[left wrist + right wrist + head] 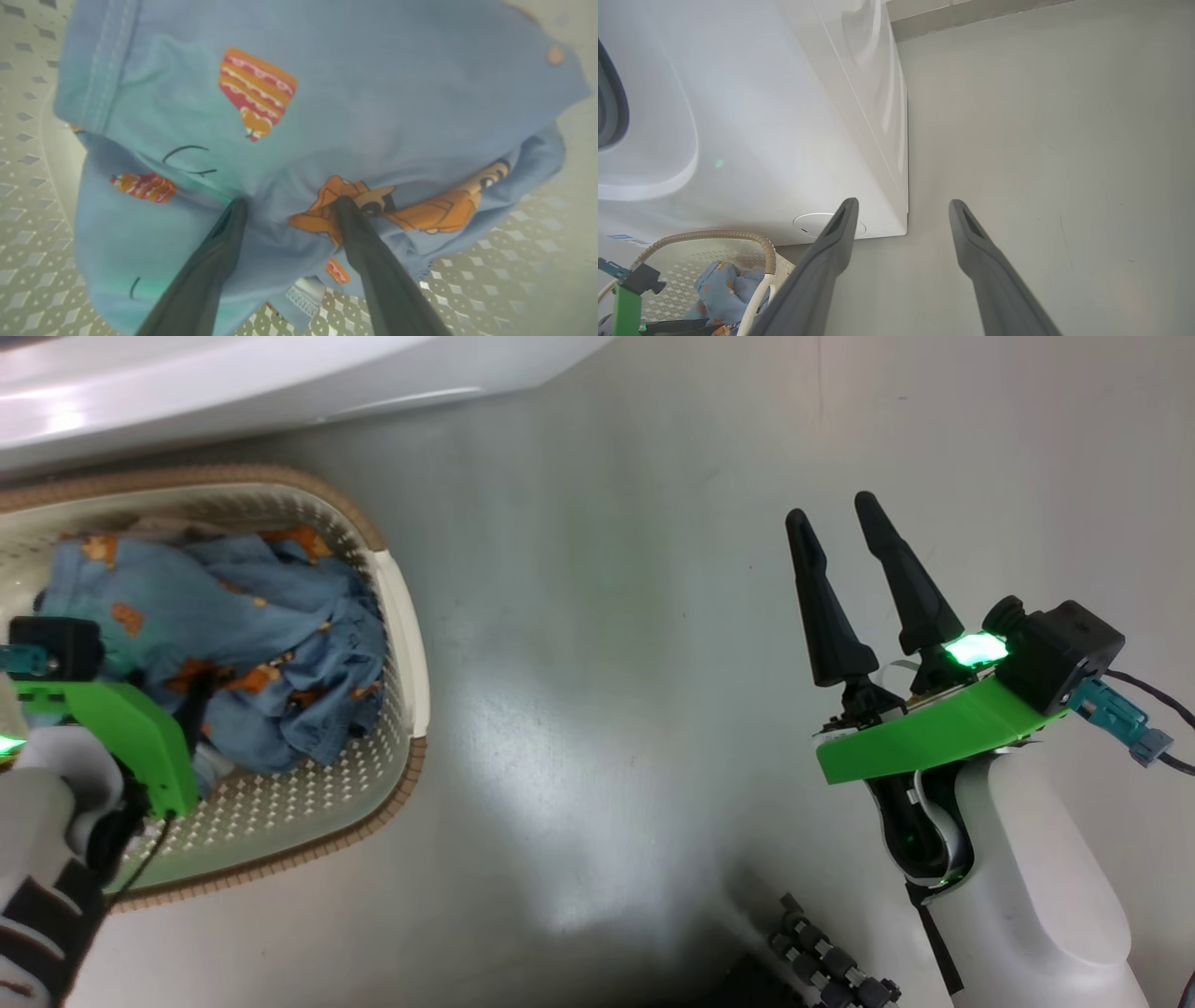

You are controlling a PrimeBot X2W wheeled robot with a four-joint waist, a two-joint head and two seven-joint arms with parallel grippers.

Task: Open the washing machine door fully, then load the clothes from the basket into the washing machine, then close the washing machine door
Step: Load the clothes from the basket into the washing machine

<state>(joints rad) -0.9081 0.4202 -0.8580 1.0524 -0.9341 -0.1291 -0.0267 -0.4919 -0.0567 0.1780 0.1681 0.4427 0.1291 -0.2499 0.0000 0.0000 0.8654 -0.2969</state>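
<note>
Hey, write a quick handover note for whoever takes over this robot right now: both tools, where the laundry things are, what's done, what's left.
Left tool: open, tips pressed into the clothes, no grip yet.
Right tool: open, empty, above the floor.
The clothes lie in the basket, on the floor by the washing machine.
Done: left tool placed on the clothes; door state not visible.
Left: grip, load into the drum, close the door.
</note>
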